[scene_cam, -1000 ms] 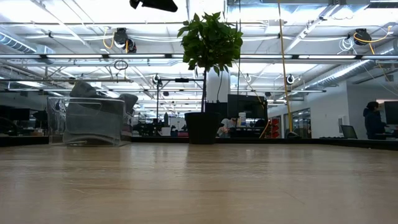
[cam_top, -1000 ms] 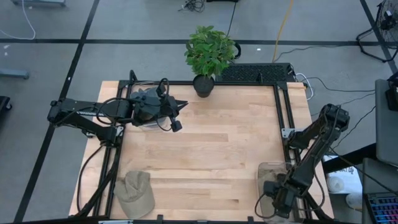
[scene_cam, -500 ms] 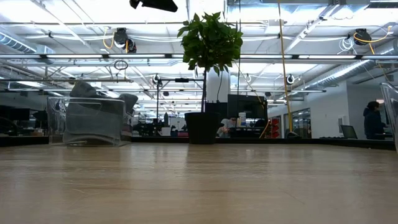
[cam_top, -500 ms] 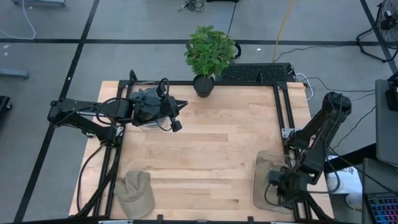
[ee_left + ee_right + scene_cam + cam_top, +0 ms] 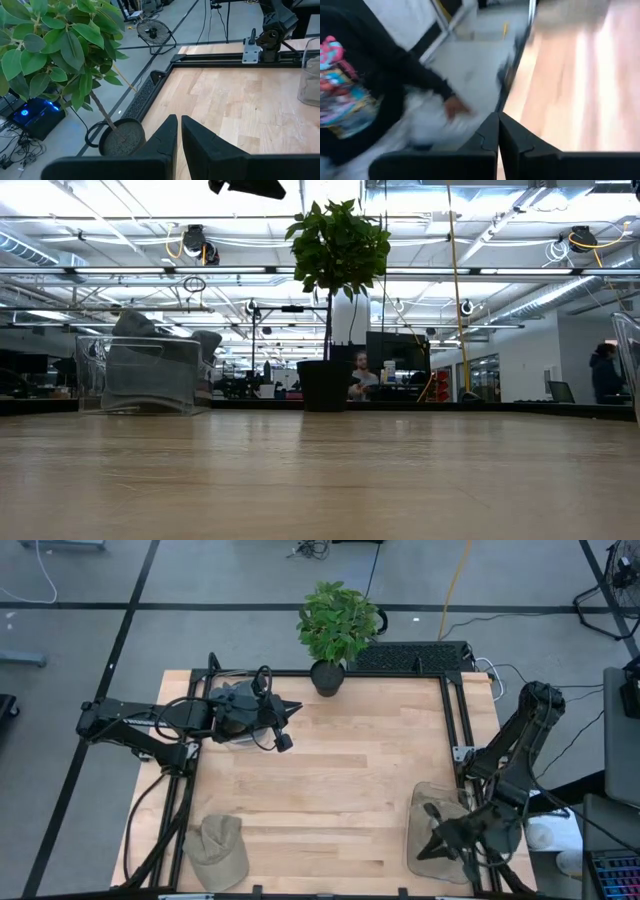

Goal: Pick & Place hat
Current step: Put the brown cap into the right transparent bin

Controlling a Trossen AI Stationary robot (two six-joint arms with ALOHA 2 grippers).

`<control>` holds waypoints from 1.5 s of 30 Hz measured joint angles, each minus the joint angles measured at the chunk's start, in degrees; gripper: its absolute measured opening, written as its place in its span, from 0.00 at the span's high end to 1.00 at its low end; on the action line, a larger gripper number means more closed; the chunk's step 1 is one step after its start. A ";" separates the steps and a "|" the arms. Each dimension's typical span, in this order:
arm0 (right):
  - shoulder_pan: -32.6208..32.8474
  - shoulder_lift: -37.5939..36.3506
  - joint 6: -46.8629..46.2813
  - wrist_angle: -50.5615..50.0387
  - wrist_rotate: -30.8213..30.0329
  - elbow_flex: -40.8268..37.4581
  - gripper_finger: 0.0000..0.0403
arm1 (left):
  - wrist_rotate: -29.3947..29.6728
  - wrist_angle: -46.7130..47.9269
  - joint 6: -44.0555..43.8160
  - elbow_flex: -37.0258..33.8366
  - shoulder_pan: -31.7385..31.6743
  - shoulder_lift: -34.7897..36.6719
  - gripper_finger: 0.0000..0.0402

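Hovering empty beside the clear bin (image 5: 440,830), right gripper (image 5: 432,842) is pinched shut; hat (image 5: 218,850) lies untouched well left of that bin; left gripper (image 5: 290,710), nearly closed, waits farther off.

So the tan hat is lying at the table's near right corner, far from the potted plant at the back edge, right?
Not quite. The high view shows the tan hat at the table's near left corner, not the right. What sits near the right corner is a clear container under the right arm. The potted plant does stand at the back edge.
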State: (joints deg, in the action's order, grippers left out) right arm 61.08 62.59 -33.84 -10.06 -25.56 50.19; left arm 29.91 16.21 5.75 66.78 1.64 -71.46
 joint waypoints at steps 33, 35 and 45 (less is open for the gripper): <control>-35.02 -1.63 46.35 29.29 14.98 -13.31 1.00 | -13.77 -3.95 -8.69 0.00 0.00 0.00 0.92; -36.97 -2.11 46.53 29.17 14.96 -13.31 1.00 | -17.63 -3.57 -7.30 0.00 0.06 0.00 0.92; -43.30 -2.41 49.45 29.55 15.10 -14.18 1.00 | -25.94 6.13 -11.96 0.14 2.37 1.66 0.92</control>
State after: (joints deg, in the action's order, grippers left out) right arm 17.78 60.18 15.61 19.49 -10.46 36.02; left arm 3.97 22.34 -6.21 66.93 4.00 -69.80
